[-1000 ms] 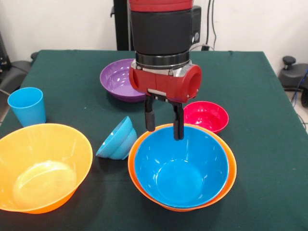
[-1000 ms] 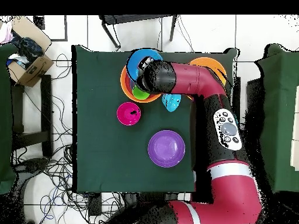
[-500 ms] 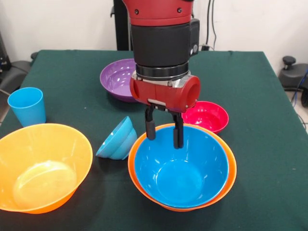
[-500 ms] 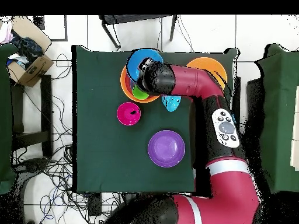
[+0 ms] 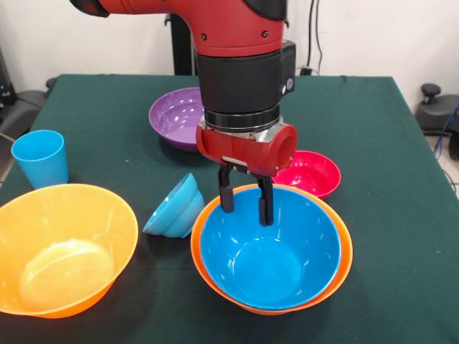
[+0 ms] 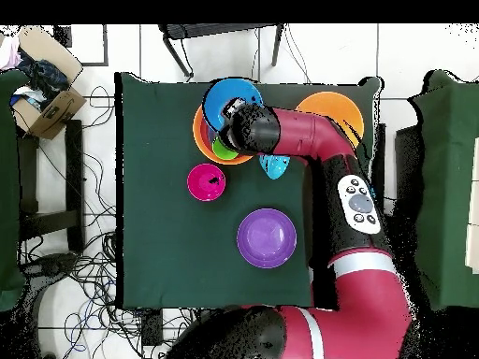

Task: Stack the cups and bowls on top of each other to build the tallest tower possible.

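My gripper (image 5: 247, 215) is open and holds nothing. Its black fingers (image 5: 226, 198) hang over the far rim of a big blue bowl (image 5: 271, 251). That bowl is nested in a big orange bowl (image 5: 345, 252), the only tower here. A second big orange bowl (image 5: 64, 244) stands alone at the front left. Small blue bowls (image 5: 174, 208), nested together, lie on their side between the two orange ones. A pink-red bowl (image 5: 310, 172), a purple bowl (image 5: 174, 117) and a light blue cup (image 5: 40, 158) stand apart. In the overhead view a lime green patch (image 6: 222, 148) shows at the wrist's edge.
The green table (image 5: 373, 136) has open cloth on its right side. The arm (image 6: 309, 140) crosses the table's right part in the overhead view. A cardboard box (image 6: 45, 101) and cables lie on the floor to the left.
The gripper has come down a little over the blue bowl's far rim, and the wrist has tilted slightly. No bowl or cup has moved.
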